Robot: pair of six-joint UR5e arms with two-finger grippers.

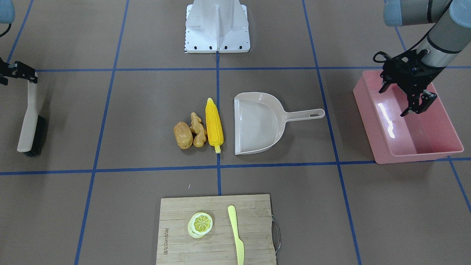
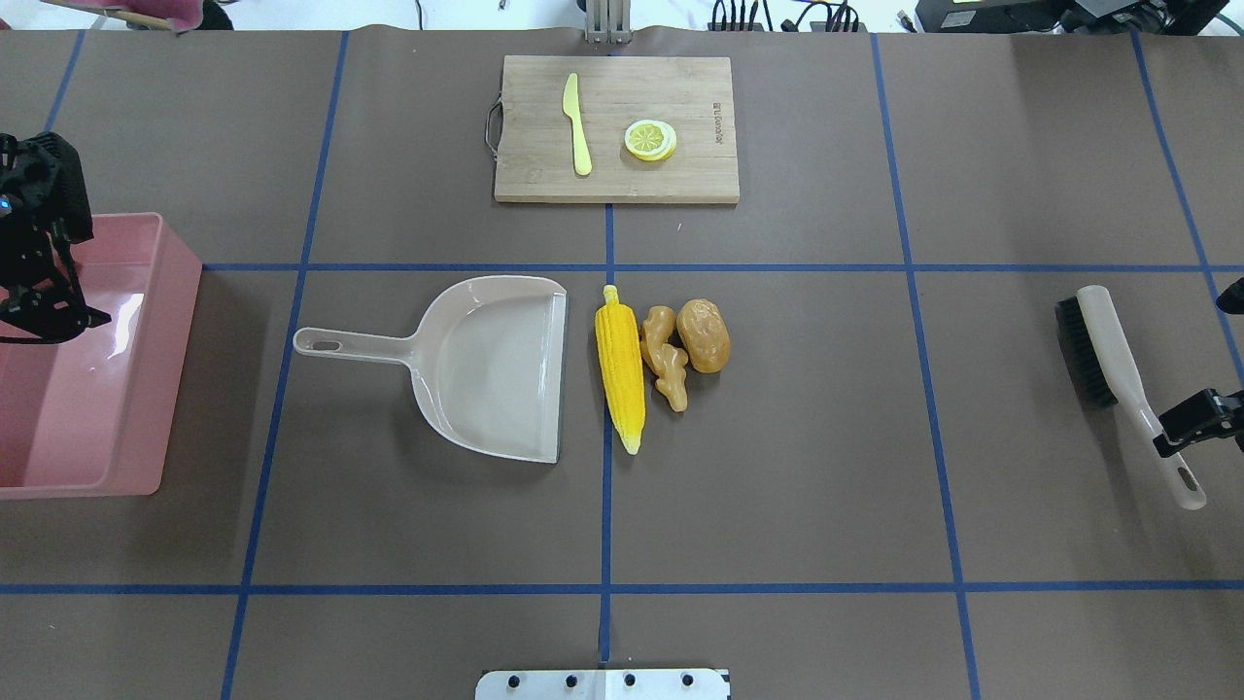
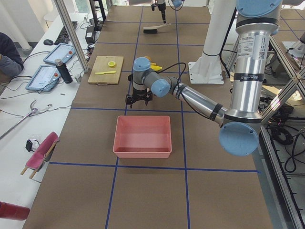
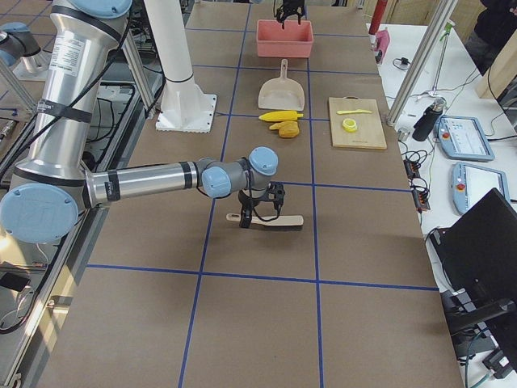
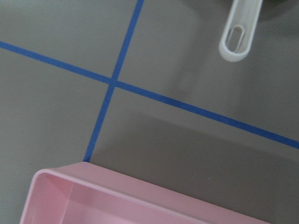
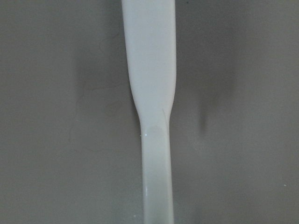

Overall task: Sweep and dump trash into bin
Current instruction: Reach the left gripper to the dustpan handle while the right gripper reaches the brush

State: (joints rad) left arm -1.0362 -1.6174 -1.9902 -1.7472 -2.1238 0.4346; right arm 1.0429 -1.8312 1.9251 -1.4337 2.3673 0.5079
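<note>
The bin (image 2: 175, 369) sits under left claw (image 1: 393, 103), jaws wide apart, nothing held. To that claw's right lies the dustpan (image 2: 496, 369), untouched. Just past its lip is the trash: corn (image 2: 620, 365), ginger (image 2: 666, 360), potato (image 2: 704, 335), bunched side by side. Right claw (image 2: 1191, 418) is at the brush (image 2: 1108, 355) handle; it is not gripping. Judgement: seat the handle squarely, keep bristles flat on the counter (image 2: 777, 486), sweep toward the pan.

At your edge of the counter (image 1: 368, 221) you have a wooden board (image 1: 176, 221) with a metal handle on one short side. On it a lemon slice (image 1: 201, 223) and a pale yellow knife (image 1: 235, 232) lie side by side, not touching. Mid-counter a beige dustpan (image 1: 257, 123) lies flat, its handle pointing away from the white brush (image 1: 31, 123), whose dark bristles face the dustpan. Blue tape lines cross the counter.
</note>
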